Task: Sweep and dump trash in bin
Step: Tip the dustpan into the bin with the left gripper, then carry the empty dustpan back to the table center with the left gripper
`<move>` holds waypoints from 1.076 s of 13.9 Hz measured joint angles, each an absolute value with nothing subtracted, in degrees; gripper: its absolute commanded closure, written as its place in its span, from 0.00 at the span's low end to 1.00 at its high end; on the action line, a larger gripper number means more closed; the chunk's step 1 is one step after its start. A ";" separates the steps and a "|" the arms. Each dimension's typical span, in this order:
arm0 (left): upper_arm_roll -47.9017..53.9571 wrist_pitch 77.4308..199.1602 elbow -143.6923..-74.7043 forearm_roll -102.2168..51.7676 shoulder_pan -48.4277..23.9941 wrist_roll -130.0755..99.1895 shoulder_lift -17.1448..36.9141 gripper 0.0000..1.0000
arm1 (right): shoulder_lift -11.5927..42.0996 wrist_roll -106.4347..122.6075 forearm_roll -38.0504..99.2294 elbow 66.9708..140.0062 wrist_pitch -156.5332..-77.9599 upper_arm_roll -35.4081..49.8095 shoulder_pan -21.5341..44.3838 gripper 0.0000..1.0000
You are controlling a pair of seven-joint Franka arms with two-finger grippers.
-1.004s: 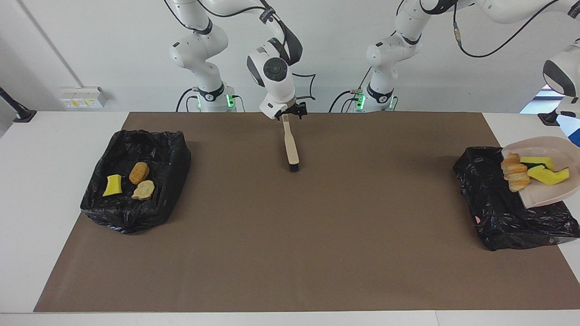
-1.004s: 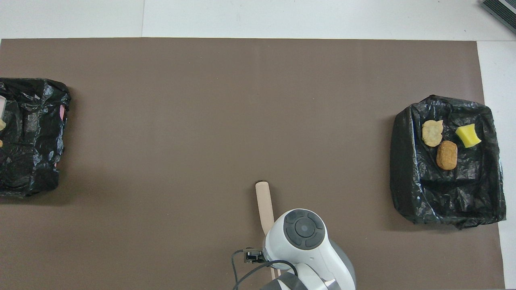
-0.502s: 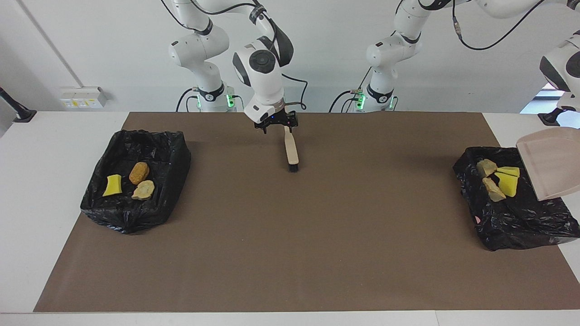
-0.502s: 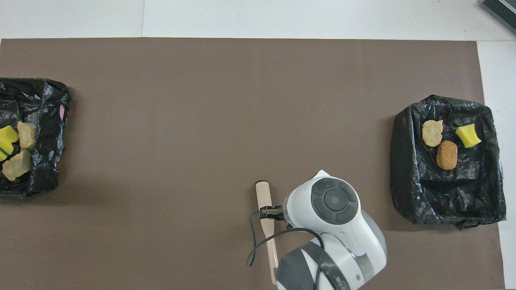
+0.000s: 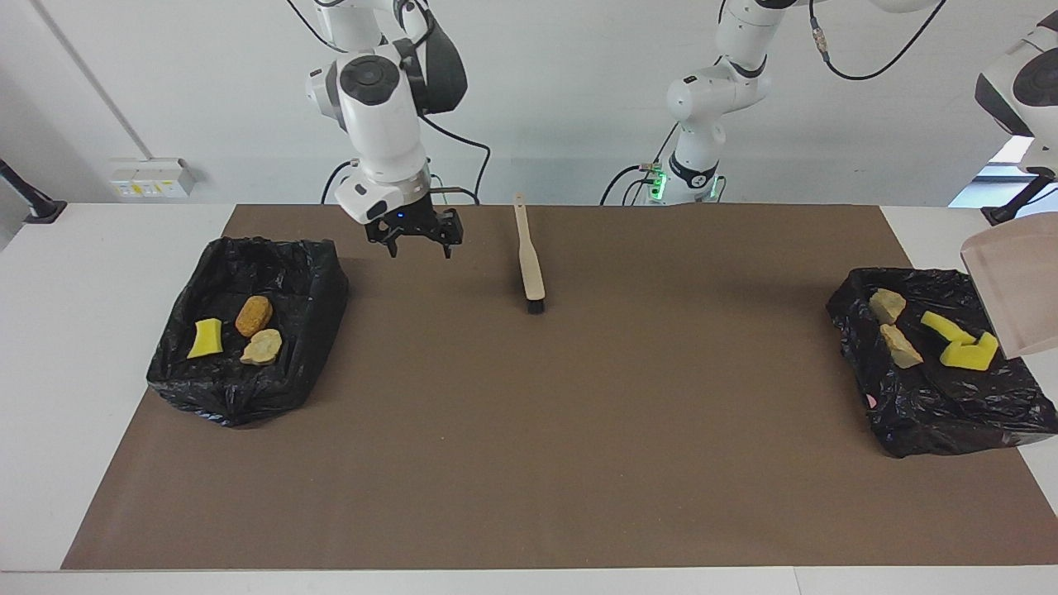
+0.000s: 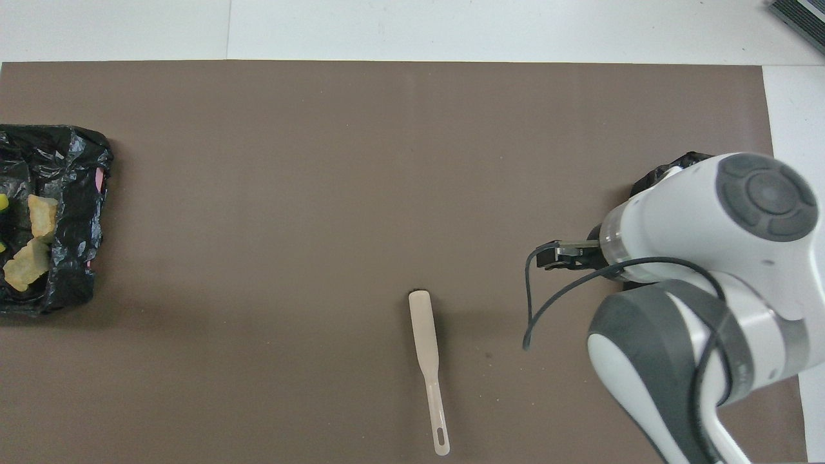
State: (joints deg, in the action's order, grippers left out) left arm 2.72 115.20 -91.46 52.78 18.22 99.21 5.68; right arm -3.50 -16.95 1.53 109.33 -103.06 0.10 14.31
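Trash point(image 5: 901, 345): four pieces in black-lined bin point(image 5: 934, 413) at left arm's end, three in other bin point(image 5: 240, 388) | left gripper off view, dustpan point(image 5: 1012, 289) tilted over bin | right gripper point(image 5: 417, 240) jaws apart, over mat beside brush point(image 5: 529, 264)

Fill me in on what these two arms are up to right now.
It is a sweep-and-dump job, with no trash on the mat. The left arm holds the dustpan tilted over the bin at its end, where four pieces lie. The right gripper hangs open beside the other bin, which holds three pieces. The brush lies on the mat.
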 measured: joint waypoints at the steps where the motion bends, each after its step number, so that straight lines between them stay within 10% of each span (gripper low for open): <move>1: 3.52 113.10 -91.46 50.59 18.23 99.21 5.53 1.00 | -3.71 -14.83 1.48 107.53 -101.47 0.00 12.11 0.00; 15: 12.59 99.20 -99.07 19.96 5.03 81.16 6.08 1.00 | -5.56 -2.53 -1.20 86.42 -81.11 -5.46 1.19 0.00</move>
